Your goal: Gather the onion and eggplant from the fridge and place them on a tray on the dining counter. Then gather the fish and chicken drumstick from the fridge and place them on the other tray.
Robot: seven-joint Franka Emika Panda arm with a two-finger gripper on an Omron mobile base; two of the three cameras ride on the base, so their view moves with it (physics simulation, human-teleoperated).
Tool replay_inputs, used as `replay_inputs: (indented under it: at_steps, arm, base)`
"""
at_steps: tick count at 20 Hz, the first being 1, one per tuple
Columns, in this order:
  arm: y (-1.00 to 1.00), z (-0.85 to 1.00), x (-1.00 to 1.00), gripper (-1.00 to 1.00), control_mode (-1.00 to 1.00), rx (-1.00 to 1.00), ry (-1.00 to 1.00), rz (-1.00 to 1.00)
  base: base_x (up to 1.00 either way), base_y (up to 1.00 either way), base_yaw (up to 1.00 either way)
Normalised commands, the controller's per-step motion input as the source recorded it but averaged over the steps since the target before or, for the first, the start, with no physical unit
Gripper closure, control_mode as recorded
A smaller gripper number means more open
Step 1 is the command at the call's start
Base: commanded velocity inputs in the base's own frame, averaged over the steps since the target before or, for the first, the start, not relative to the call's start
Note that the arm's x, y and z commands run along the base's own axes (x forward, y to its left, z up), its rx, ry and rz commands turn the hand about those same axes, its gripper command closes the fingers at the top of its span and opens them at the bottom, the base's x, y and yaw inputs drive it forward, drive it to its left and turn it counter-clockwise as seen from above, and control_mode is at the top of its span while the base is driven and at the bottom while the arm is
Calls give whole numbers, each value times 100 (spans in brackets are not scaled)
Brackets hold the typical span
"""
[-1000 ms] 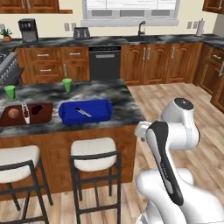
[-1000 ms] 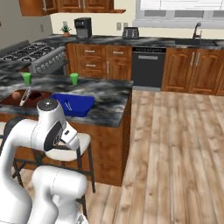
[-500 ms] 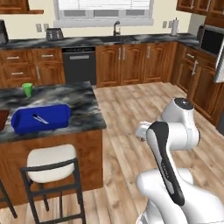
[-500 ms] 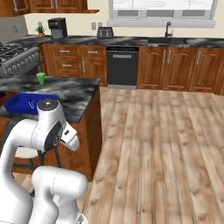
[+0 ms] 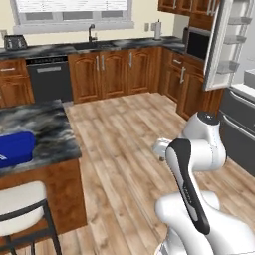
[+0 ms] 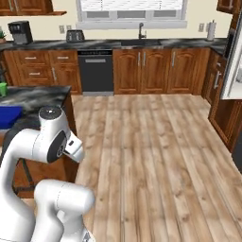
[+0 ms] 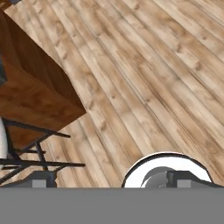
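Observation:
A blue tray (image 5: 15, 148) lies on the dark marbled dining counter (image 5: 47, 127) at the far left; its corner also appears in the right base view as the blue tray (image 6: 8, 116). The fridge (image 5: 238, 127) stands at the right edge with its white door (image 5: 223, 45) swung open, shelves facing the room. The onion, eggplant, fish and chicken drumstick are out of view. My gripper (image 7: 116, 179) is open, tucked close to the arm and pointing down at the wooden floor, with nothing between its fingers. The hand (image 5: 160, 148) hangs well away from both counter and fridge.
A white-seated stool (image 5: 20, 201) stands in front of the counter. Wooden cabinets, a dishwasher (image 6: 95, 71) and a sink line the back wall. A green cup (image 6: 3, 89) sits on the counter. Wide open floor (image 5: 119, 144) lies between counter and fridge.
The whole picture has swung: the base has turned right. The counter has slid to the left edge and the open fridge has come in at the right. The arm's pose is unchanged.

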Motion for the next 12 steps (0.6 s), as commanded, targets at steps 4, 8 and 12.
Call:
replay_inputs:
  at_steps: [4, 8, 12]
  arm:
    - [0, 0, 0, -100, 100, 0, 0, 0]
    - [0, 0, 0, -100, 100, 0, 0, 0]
    - [0, 0, 0, -100, 100, 0, 0, 0]
  base:
    - [44, -38, -30]
    - [55, -21, -33]
    - [64, -2, -31]
